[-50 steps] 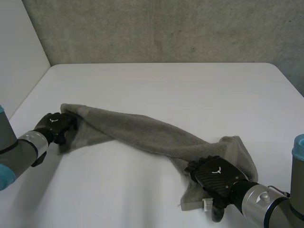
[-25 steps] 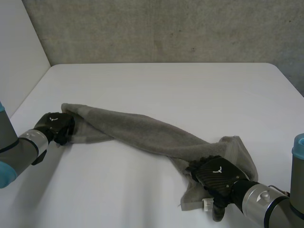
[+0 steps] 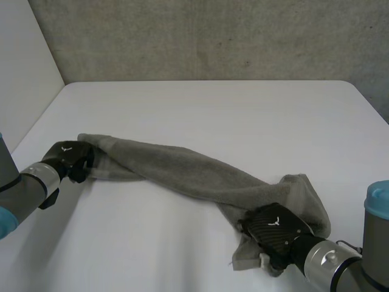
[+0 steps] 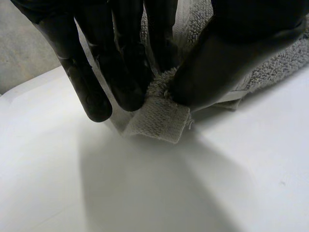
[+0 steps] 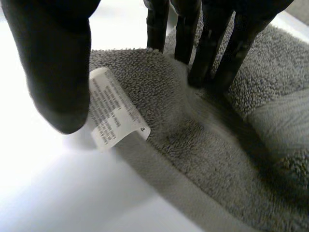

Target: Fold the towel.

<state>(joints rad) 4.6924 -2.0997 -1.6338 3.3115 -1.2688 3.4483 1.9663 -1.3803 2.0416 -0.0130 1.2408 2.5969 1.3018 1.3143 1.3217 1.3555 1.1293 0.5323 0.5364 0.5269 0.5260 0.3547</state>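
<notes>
Left hand (image 3: pixel 68 159) drew back, pinching towel (image 3: pixel 194 173) corner.

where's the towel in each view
Head view: towel stretched slantwise between left hand and right hand.
Left wrist view: its corner pinched by the left hand.
Right wrist view: under the right hand's fingertips, label by the thumb.
Shared landmark: white table.

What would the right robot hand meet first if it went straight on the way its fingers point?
The towel: the straight fingertips of the right robot hand touch it beside the white label, so it would likely just press cloth onto the table.
</notes>
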